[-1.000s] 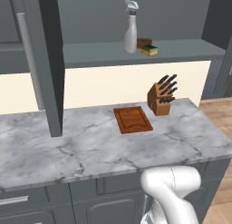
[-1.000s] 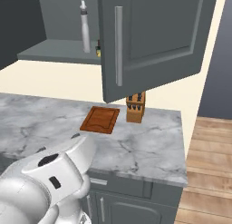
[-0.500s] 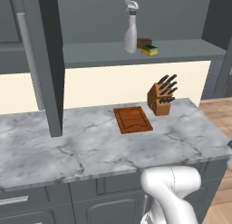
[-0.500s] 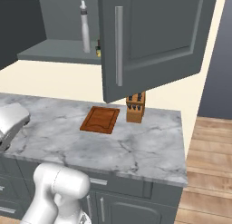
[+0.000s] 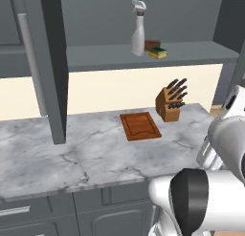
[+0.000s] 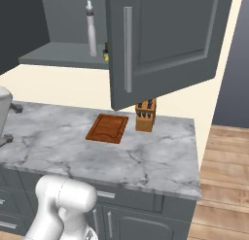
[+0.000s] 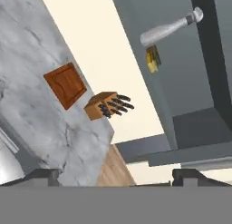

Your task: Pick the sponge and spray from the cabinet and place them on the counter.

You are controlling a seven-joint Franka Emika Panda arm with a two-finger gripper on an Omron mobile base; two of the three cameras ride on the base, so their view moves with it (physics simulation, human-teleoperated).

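Note:
The spray (image 5: 138, 28) stands upright on the shelf of the open cabinet (image 5: 95, 58), and the yellow and green sponge (image 5: 157, 53) lies just right of it. From the right base view the spray (image 6: 91, 30) shows beside the open cabinet door (image 6: 160, 35), which hides most of the sponge. In the rolled hand view the spray (image 7: 170, 29) and sponge (image 7: 153, 59) sit far off inside the cabinet (image 7: 181, 73). My gripper (image 7: 118, 177) is open and empty, its fingertips (image 7: 45, 175) wide apart, well away from both. The marble counter (image 5: 62, 158) lies below.
A brown cutting board (image 5: 139, 126) and a wooden knife block (image 5: 171, 101) sit on the counter under the shelf. A small brown box (image 5: 152, 44) stands behind the sponge. The left cabinet door (image 5: 48, 63) hangs open over the counter. Wooden floor (image 6: 223, 185) lies to the right.
The arm has swung: it now rises at the right edge of the left base view and has shifted left in the right base view. The objects have not moved; the gripper stays open.

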